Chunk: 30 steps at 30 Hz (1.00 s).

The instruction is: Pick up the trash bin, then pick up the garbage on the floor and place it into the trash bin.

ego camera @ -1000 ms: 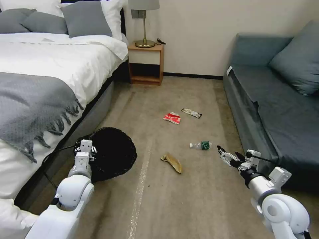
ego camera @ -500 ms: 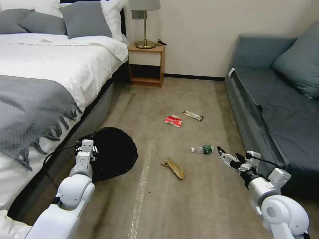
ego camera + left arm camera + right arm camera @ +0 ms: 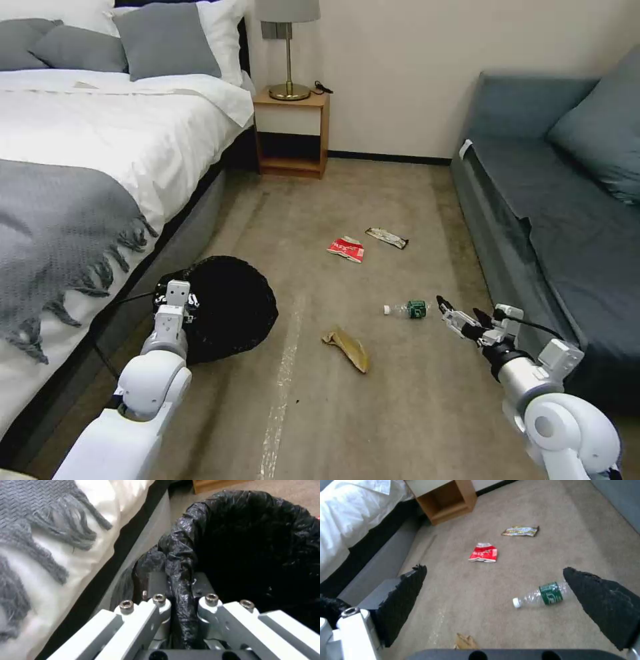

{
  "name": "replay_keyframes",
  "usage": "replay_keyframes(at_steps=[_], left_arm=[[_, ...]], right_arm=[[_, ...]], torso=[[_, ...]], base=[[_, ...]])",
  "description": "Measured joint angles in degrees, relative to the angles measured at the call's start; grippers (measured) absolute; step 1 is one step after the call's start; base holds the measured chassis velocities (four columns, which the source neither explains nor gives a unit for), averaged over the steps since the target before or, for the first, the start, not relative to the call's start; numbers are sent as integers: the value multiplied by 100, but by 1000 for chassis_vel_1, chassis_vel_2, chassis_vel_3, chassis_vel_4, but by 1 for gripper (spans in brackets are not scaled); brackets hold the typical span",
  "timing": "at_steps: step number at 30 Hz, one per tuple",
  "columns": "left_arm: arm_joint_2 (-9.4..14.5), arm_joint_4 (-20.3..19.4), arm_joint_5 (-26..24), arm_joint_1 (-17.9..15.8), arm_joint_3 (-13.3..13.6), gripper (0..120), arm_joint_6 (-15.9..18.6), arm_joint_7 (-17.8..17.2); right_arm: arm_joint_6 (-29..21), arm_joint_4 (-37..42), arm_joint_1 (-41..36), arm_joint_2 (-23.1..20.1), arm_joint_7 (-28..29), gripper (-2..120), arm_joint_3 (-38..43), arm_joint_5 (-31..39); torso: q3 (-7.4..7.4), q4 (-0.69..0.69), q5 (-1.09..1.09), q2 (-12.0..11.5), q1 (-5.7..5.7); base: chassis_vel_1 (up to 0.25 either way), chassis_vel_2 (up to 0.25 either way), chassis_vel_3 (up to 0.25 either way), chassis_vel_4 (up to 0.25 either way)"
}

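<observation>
Left gripper [image 3: 181,610] clamped on rim of trash bin [image 3: 230,307], a fold of black liner pinched between the fingers [image 3: 156,590]; bin carried beside the bed [image 3: 100,147], at robot's left. Right gripper [image 3: 460,317] spread wide, holding nothing, poised well above the carpet [image 3: 400,400] near the sofa [image 3: 567,227].

Step 1, bin pickup: judged complete.
Step 2, garbage collection: not started. All 4 pieces on the floor, none in the bin as far as visible.

Garbage positions, near to far:
- Tan paper wrapper [image 3: 347,345], nearest, between the 2 arms.
- Clear bottle [image 3: 408,309], green label, white cap, lying on its side just ahead of right gripper.
- Red-white snack packet [image 3: 347,248], farther out, mid-floor.
- Silvery bar wrapper [image 3: 387,237], just beside the packet.
- Nightstand [image 3: 292,130] against the far wall.

Remaining: 4 picks, 4 drops into bin.
</observation>
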Motion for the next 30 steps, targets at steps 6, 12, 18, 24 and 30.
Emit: replay_keyframes(at_steps=[6, 12, 18, 24, 30], left_arm=[[-16, 11, 18, 6, 20, 5, -8, 7], [-2, -2, 1, 16, 41, 5, 7, 10], [12, 9, 7, 28, 43, 5, -2, 24], [24, 20, 42, 31, 59, 5, -22, 46], [19, 70, 52, 11, 73, 5, -67, 62]], right_arm=[[13, -53, 23, -28, -22, 100, 0, 0], [20, -80, 58, -41, -27, 100, -5, 1], [35, -107, 50, -17, -50, 100, -13, -25], [60, -114, 42, 3, -65, 100, -9, -38], [76, -109, 26, 22, -78, 100, 26, -39]], torso=[[0, 0, 0, 0, 0], [0, 1, 0, 0, 0], [0, 0, 0, 0, 0], [0, 1, 0, 0, 0], [0, 0, 0, 0, 0]], base=[[-55, 71, 67, -64], [-65, 60, 64, -63], [-73, 60, 76, -57], [-56, 61, 64, -53], [-43, 61, 62, -62]])
